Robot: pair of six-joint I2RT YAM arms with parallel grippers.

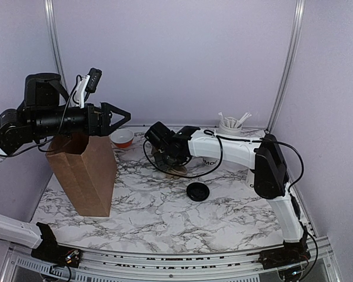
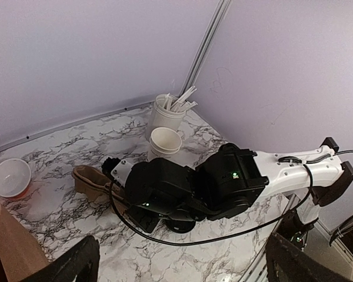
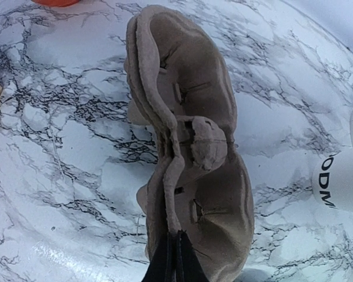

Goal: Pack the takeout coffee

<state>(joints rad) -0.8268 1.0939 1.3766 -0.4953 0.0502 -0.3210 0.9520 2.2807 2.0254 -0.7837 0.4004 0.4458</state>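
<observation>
Takeout coffee cup (image 3: 341, 179) stands beside the carrier (image 3: 188, 147) the right fingers (image 3: 165, 264) pinch; dragging may topple it. Left fingers (image 2: 70, 264) gape wide.

On white-and-grey marble-patterned table (image 1: 165, 220), left side: upright brown paper bag (image 1: 85, 170), with small round white-and-orange bowl (image 1: 122, 138) just behind its right corner, near the back wall. Mid-table, right of the bowl: brown moulded-pulp cup carrier (image 3: 188, 147), pinched in the right fingers, with round black plastic lid (image 1: 197, 191) in front and slightly right, apart from it. Back right corner: white paper cup of white stirrers (image 1: 230, 125), with small white paper cup with dark lettering (image 2: 165, 143) just beside it on the carrier's side, apart from the carrier.
</observation>
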